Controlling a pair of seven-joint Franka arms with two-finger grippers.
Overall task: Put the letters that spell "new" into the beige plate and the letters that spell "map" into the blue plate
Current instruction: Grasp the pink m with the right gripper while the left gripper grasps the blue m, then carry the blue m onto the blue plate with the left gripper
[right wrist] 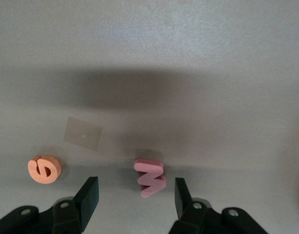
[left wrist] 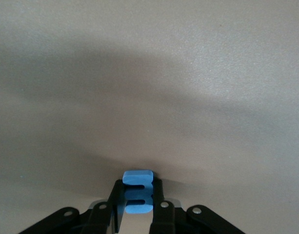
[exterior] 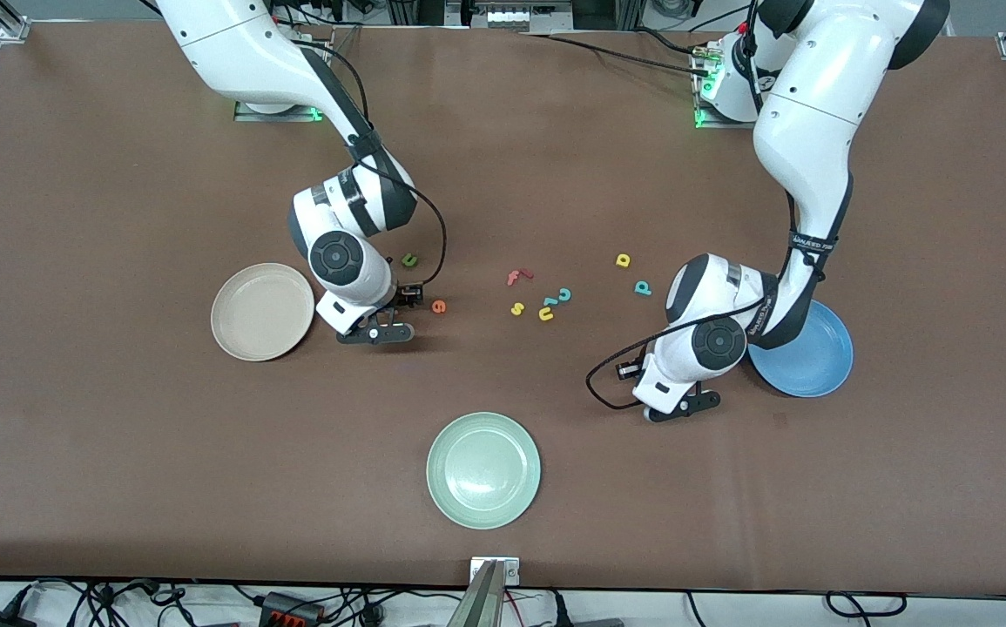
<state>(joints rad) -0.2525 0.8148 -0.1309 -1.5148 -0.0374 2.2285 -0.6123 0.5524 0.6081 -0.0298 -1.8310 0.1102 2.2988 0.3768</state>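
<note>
Left gripper (left wrist: 137, 214), low at the blue plate's (exterior: 816, 366) 8 o'clock, clamps the blue m (left wrist: 138, 192). Right gripper (right wrist: 134, 197), at the beige plate's (exterior: 250, 335) 3 o'clock, straddles pink w (right wrist: 150, 177), jaws apart; orange e (exterior: 438, 306) beside.

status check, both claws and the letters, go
Left claw shut on blue m, low beside blue plate. Right claw open, straddling pink w; orange e beside it, beige plate near. Nothing in the way.
</note>
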